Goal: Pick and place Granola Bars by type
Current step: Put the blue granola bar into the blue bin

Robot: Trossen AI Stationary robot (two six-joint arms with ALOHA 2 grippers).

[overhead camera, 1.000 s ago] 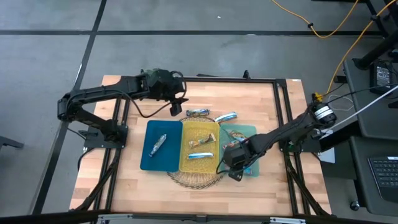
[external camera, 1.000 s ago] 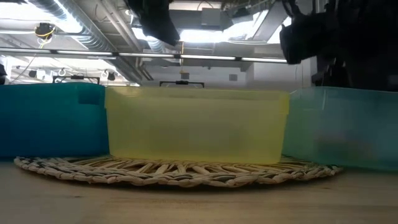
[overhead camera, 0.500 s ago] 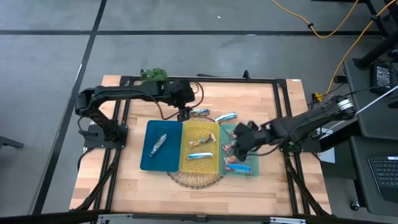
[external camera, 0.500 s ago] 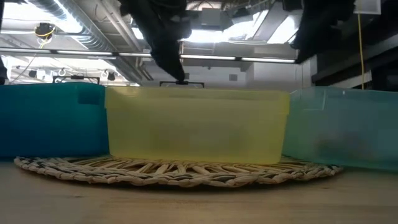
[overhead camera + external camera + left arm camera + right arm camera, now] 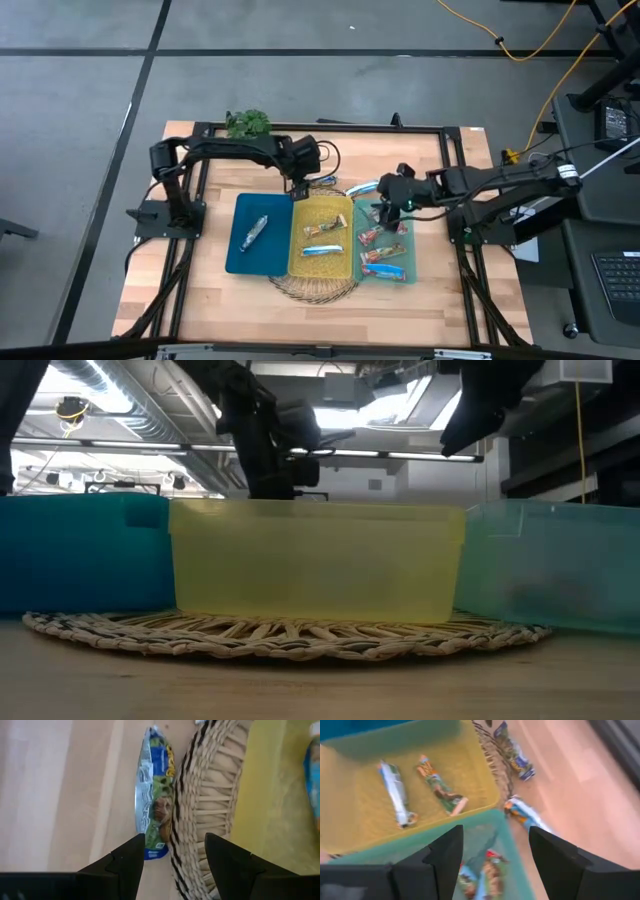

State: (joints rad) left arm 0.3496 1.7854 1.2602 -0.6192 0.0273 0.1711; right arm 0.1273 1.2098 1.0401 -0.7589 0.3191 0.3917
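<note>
Two dark fingers of the left gripper [image 5: 172, 852] stand spread and empty over a shiny blue-and-silver granola bar [image 5: 151, 795] lying on bare wood against the woven mat [image 5: 200, 805] near the table's far edge. The right gripper [image 5: 495, 845], also parted and empty, hangs over the teal bin's [image 5: 402, 210] far rim. Only the high view shows inside all three bins: a silvery bar [image 5: 255, 229] in the blue bin [image 5: 240, 255], bars in the yellow bin [image 5: 297, 258] and the teal one.
</note>
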